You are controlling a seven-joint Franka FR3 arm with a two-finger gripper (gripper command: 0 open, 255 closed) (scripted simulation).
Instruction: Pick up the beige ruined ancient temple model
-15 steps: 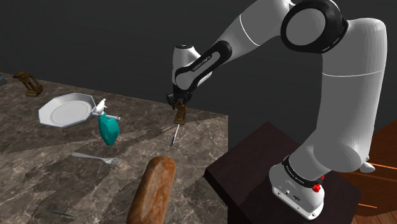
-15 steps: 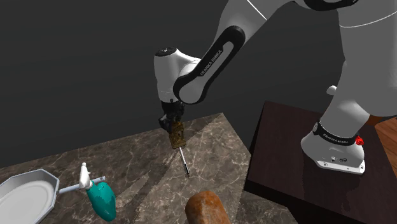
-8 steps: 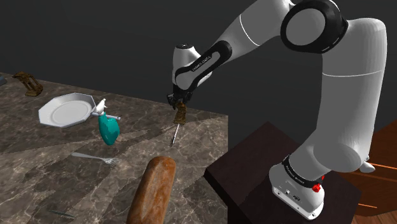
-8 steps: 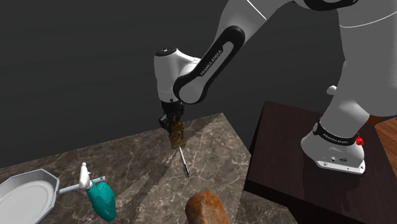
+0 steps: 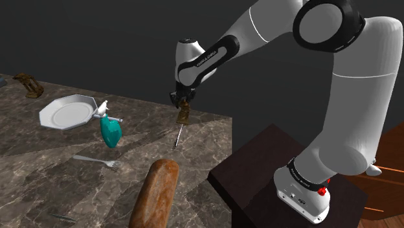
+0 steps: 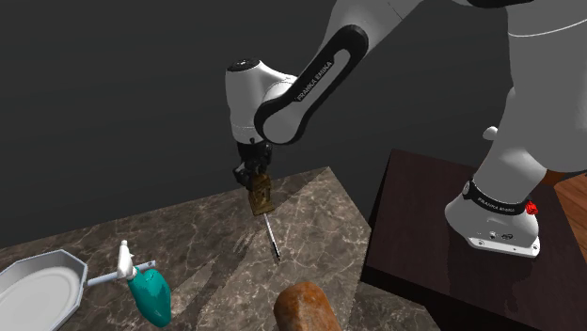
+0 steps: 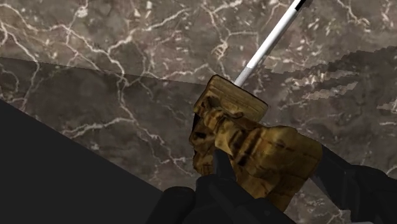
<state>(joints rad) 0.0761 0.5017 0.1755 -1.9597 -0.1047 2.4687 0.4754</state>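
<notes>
Nearest me on the marble worktop [image 5: 45, 181] lies a loaf of bread [image 5: 154, 194]. A fork [image 5: 97, 160] and a teal spray bottle [image 5: 110, 131] lie a little further in, all well apart from the action.

Further back, close to the worktop's far edge and its corner, the black end effector [image 5: 182, 102] points straight down. Its fingers are closed tight on the upper part of the tan temple model [image 5: 184, 115], and the wrist view has the model clasped between them. The model seems to hang just off the marble, with a thin rod [image 5: 177, 136] lying on the worktop just on the near side of it.

I'd guess the top-down hold was chosen so the way out is straight up, where nothing stands. Sideways there is less room. The drop at the edge is close, and a slip there could send the model down toward the dark stand [image 5: 272, 168].
</notes>
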